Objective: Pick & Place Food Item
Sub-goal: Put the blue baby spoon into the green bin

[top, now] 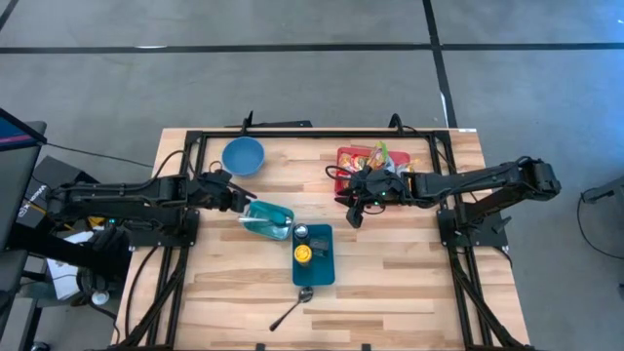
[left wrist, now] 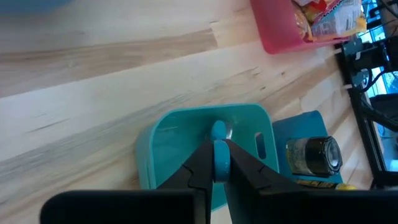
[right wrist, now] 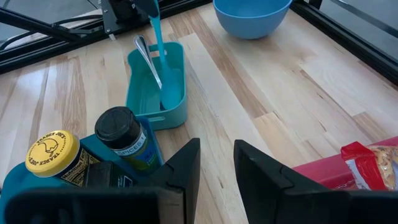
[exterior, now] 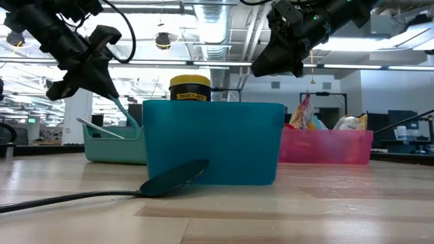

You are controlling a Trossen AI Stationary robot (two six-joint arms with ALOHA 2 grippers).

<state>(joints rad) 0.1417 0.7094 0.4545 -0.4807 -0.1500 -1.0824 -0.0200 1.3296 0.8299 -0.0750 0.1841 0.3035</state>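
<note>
A wooden table (top: 409,283) seen from above, with a robot arm at each side. At the centre stands a dark teal bin (top: 314,255) holding a yellow-lidded jar (top: 303,254) and a black-lidded spice jar (top: 301,232). Just beside it, toward ten o'clock, lies a light teal tray (top: 265,220). A blue bowl (top: 243,155) sits at eleven o'clock, well apart. At one o'clock is a pink bin (top: 349,156) holding packaged snacks (right wrist: 373,163), the food items. A dark spoon (top: 292,307) lies at six o'clock.

The left gripper (left wrist: 214,163) hangs over the light teal tray, its fingers pinching the handle of a teal utensil (right wrist: 163,68), whose lower end rests in the tray beside a metal utensil (right wrist: 147,59).

The right gripper (right wrist: 216,163) hovers between the pink bin and the dark teal bin, its fingers slightly spread and holding nothing.

Judging by this, the left arm is placing the teal utensil, and no food item is gripped yet. The next move likely calls for the left fingers to let go, and the right gripper to swing toward one o'clock over the snacks.
</note>
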